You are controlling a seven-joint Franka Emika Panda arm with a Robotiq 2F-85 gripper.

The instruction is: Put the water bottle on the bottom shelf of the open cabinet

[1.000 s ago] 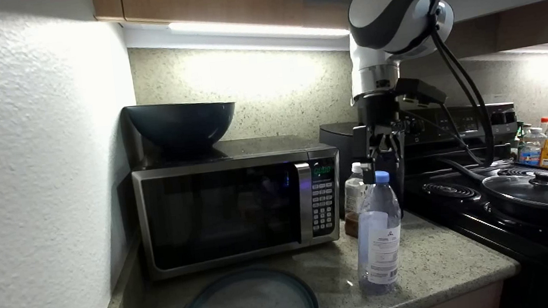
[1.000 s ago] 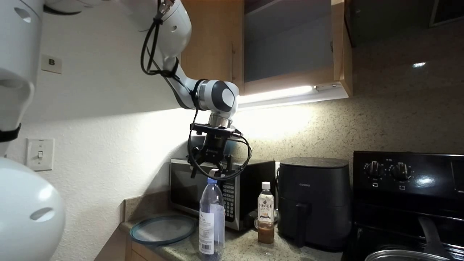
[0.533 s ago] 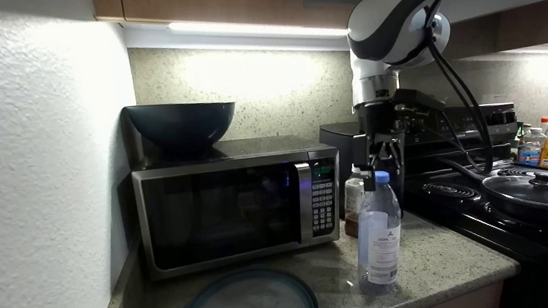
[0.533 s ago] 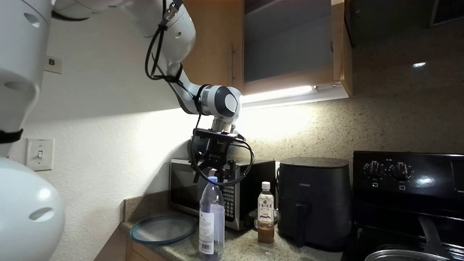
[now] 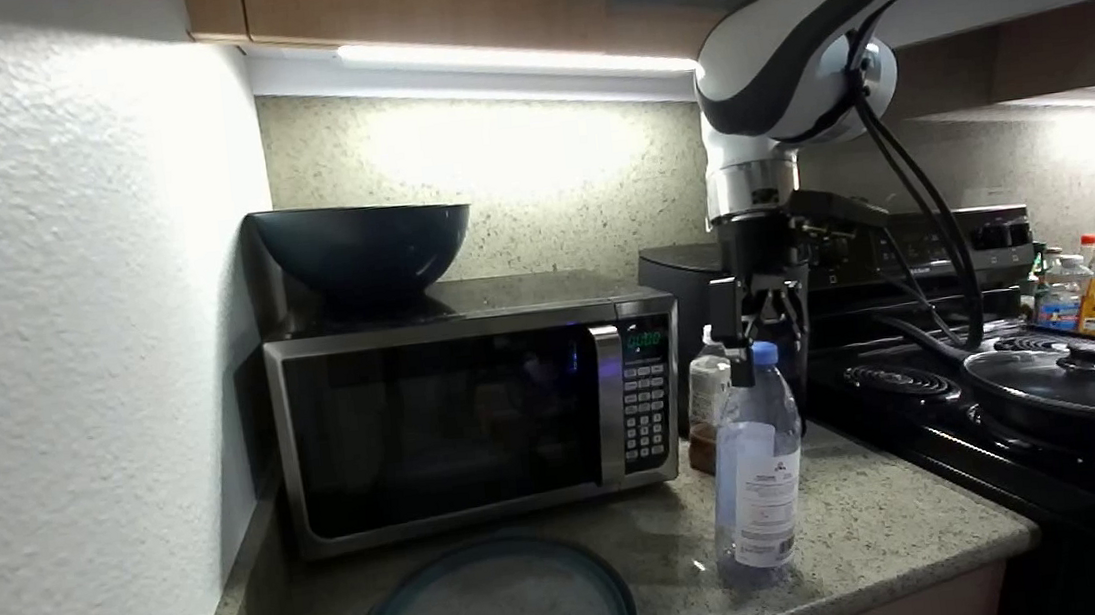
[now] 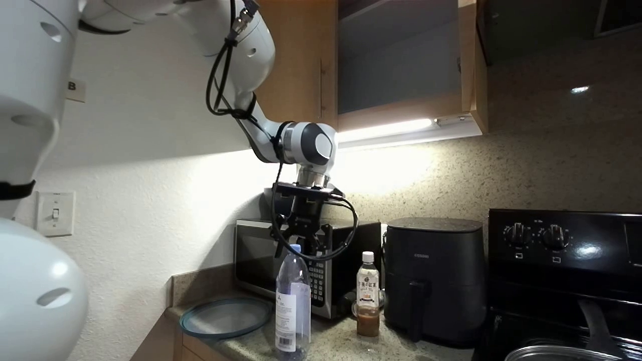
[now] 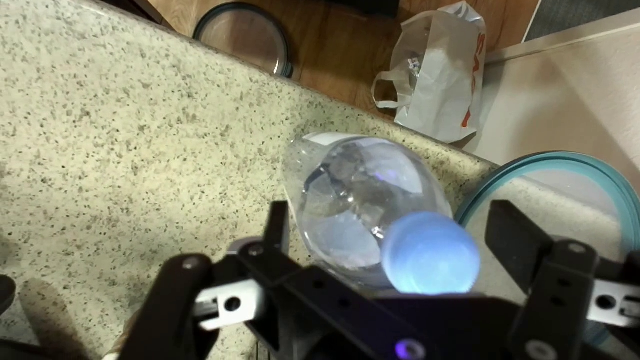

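Free room: in the wrist view, the cap (image 7: 431,252) is showing between the parted jaws of the gripper (image 7: 392,217), the wider gap lying on the side away from the disc (image 7: 560,162); counter (image 7: 150,125) is stretching along that side of the bottle (image 7: 345,200). Obstacles: in an exterior view, microwave (image 6: 346,273) is standing behind, tea bottle (image 6: 368,296) and fryer (image 6: 434,281) are standing apart, cabinet (image 6: 401,115) is hanging above.

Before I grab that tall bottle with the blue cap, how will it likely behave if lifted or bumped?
The tall bottle looks like clear plastic, so it may flex under a squeeze. Standing upright and narrow for its height, it could tip if bumped near the blue cap. Its smooth, sloping shoulder might slip in a loose grip.
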